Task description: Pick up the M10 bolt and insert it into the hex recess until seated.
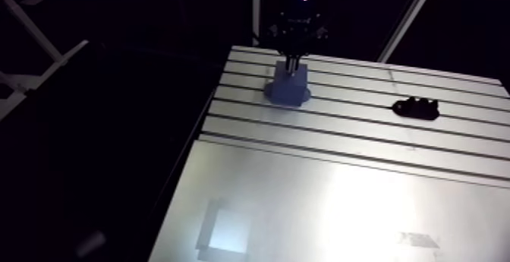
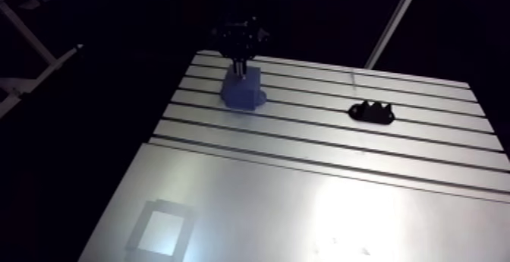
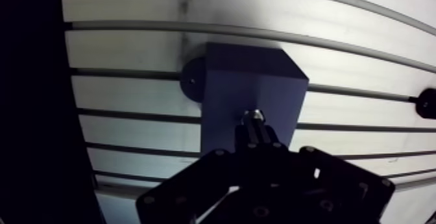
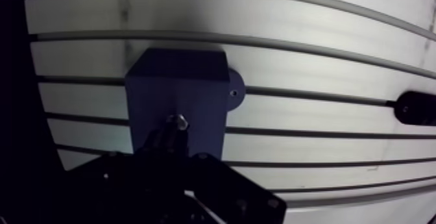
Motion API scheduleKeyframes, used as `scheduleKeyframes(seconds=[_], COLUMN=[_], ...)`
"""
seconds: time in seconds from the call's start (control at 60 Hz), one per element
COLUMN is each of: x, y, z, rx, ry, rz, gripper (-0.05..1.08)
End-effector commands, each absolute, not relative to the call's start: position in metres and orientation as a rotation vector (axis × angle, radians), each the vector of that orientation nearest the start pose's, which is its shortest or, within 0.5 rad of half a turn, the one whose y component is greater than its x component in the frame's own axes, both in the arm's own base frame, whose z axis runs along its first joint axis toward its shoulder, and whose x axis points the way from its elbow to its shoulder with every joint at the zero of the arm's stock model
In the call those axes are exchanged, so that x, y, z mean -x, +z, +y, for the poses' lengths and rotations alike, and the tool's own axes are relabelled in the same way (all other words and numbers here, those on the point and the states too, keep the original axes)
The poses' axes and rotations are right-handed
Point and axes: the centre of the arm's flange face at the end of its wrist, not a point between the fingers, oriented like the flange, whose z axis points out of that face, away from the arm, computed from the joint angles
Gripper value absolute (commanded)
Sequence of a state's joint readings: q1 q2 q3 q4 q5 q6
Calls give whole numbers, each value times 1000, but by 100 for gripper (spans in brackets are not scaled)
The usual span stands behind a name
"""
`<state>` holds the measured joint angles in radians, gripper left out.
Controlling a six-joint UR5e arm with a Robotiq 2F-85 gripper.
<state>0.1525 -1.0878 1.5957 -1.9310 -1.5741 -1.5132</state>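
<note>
A blue block (image 3: 253, 90) on a round flanged base (image 3: 191, 80) stands on the slotted table (image 1: 364, 128) near its far left corner. My gripper (image 3: 256, 132) hangs right over the block's top face, fingers pressed together on a small metal bolt (image 3: 255, 117). The bolt's bright tip points down at the block, just above or touching its top; the recess under it is hidden. In the arm view the gripper (image 1: 293, 61) comes straight down onto the block (image 1: 288, 83).
A black bracket-like part (image 1: 415, 108) lies on the slotted rails to the right of the block. A smooth metal plate (image 1: 341, 204) covers the near half of the table, with a pale square mark (image 1: 228, 231) near its left edge.
</note>
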Motion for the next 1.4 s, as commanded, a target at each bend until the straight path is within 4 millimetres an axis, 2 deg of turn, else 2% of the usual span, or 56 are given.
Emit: scheduleKeyframes(seconds=[0.017, 0.2, 0.217, 0.233, 0.25, 0.267, 0.283, 0.3, 0.317, 0.333, 0.683, 0.817, 0.85, 0.983, 1.0, 1.05, 1.083, 1.117, 1.133, 1.15, 1.167, 1.25, 1.267, 1.283, 1.317, 1.4], x=[596, 594, 595, 595, 595, 595, 595, 595, 595, 593, 594, 600, 603, 609, 612, 614, 619, 619, 619, 619, 618, 618, 618, 618, 615, 610], y=[244, 252, 253, 253, 255, 255, 256, 256, 257, 256, 273, 297, 314, 346, 357, 366, 388, 388, 400, 400, 409, 424, 430, 430, 449, 464], z=[-229, -228, -228, -228, -228, -228, -228, -228, -228, -227, -226, -226, -225, -220, -213, -203, -180, -180, -171, -171, -163, -150, -141, -141, -121, -102], rx=[149, 150, 150, 150, 152, 152, 154, 154, 158, 166, 181, 178, 180, 275, 290, 289, 266, 266, 260, 260, 265, 273, 268, 268, 236, 208], ry=[22, 30, 32, 32, 33, 33, 35, 35, 39, 42, 42, 58, 71, 73, 67, 60, 51, 51, 50, 50, 48, 43, 41, 41, 39, 36], rz=[3006, 3015, 3016, 3016, 3014, 3014, 3008, 3008, 2995, 2985, 2977, 2931, 2906, 2875, 2889, 2902, 2938, 2938, 2955, 2955, 2965, 2975, 2980, 2980, 3005, 3023], gripper=[108, 106, 99, 99, 73, 73, 26, 26, 4, 1, 0, 0, 0, 0, 1, 1, 1, 1, 1, 1, 1, 1, 1, 1, 1, 1])
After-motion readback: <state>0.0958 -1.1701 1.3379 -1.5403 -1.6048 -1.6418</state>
